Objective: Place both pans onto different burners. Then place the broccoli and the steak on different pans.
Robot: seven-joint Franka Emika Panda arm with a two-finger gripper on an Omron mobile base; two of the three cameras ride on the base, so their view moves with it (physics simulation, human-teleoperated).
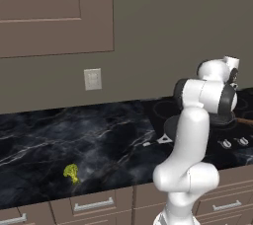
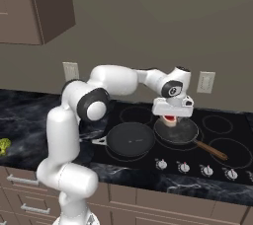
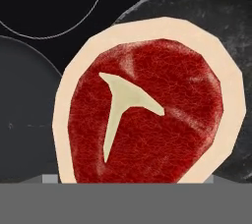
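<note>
Red steak (image 2: 169, 120) sits under the gripper (image 2: 171, 116), jaws wide around it, above the speckled pan (image 2: 178, 131) at centre frame. Dropped off-centre, it could overhang the rim. Broccoli (image 1: 71, 172) waits lower left.

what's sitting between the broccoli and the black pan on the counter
Nothing: in the left base view, bare marble counter runs from the broccoli to the black pan.
</note>
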